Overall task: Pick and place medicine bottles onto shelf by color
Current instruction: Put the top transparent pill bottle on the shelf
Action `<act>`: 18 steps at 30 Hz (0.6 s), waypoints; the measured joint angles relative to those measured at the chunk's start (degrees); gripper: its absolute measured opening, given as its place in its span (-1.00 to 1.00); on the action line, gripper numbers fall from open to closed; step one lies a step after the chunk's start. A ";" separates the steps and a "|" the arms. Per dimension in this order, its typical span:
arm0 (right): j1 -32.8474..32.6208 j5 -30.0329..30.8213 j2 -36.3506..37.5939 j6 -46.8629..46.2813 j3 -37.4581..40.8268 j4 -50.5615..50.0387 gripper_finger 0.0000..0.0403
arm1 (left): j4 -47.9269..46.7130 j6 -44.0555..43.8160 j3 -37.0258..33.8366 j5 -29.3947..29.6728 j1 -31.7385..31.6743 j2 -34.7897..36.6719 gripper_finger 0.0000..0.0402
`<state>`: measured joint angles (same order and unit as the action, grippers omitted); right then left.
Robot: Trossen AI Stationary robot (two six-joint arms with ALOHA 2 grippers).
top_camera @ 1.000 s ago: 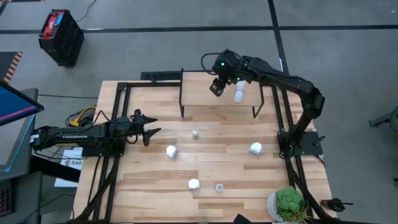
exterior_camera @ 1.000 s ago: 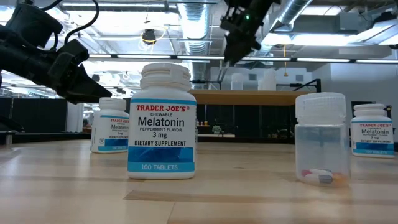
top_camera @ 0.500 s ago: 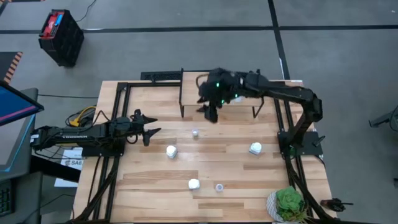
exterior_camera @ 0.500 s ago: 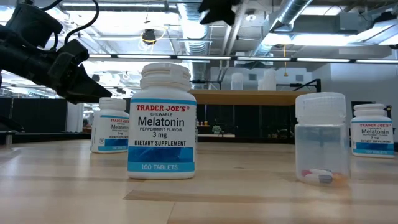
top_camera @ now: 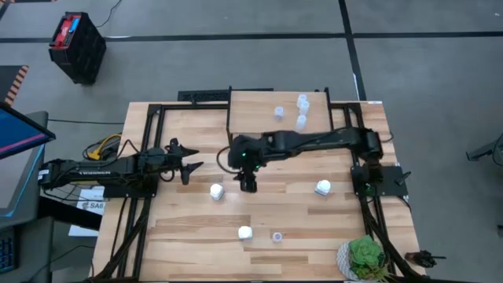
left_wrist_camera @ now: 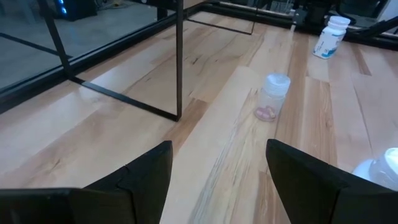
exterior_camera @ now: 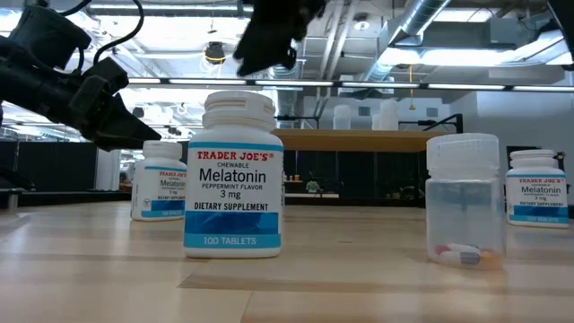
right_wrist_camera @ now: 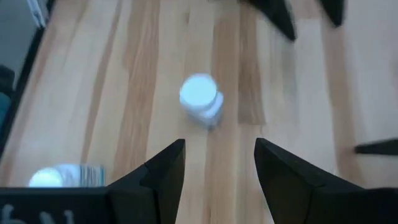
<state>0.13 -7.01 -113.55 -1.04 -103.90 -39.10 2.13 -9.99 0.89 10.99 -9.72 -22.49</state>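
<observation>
My right gripper (top_camera: 248,185) is open and empty, raised above the table just right of a white bottle (top_camera: 216,191), which stands ahead of its fingers in the right wrist view (right_wrist_camera: 200,99). My left gripper (top_camera: 191,167) waits open at the table's left. Two more white bottles (top_camera: 244,233) (top_camera: 323,187) and a clear bottle (top_camera: 277,236) stand on the table. Another clear bottle (left_wrist_camera: 273,96) shows only in the left wrist view; my right arm hides it from above. Four small pale bottles (top_camera: 301,121) stand on the shelf (top_camera: 259,130).
A green potted plant (top_camera: 364,258) stands at the near right corner. The shelf's thin black legs (left_wrist_camera: 179,59) stand on the table's far middle. Black frame rails (top_camera: 149,157) run along both table sides. Bare wood lies near the front left.
My right gripper has swung from over the shelf's middle toward the table's near and left edges, off the shelf and out over the table beside the white bottle. Two of the four bottles on the shelf have come into view. My left arm has kept still.
</observation>
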 joint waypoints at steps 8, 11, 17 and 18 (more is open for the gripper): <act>0.36 3.06 -3.99 0.00 -0.13 -2.39 0.05 | -0.08 -4.36 0.00 -0.27 0.02 -1.08 0.23; 0.37 6.34 -3.94 -0.02 0.01 -3.99 0.05 | -0.09 -4.68 0.01 -0.23 0.02 -1.26 0.23; 0.34 8.70 -3.94 -0.46 0.20 -4.98 0.05 | -0.07 -4.20 0.00 -0.17 0.02 -1.52 0.23; 0.34 8.80 -3.94 -0.46 0.20 -5.06 0.05 | -0.09 -4.20 0.00 -0.19 0.02 -1.52 0.23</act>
<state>0.47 1.79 -117.49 -1.50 -103.70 -44.16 2.04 -14.20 0.89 10.81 -9.69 -24.01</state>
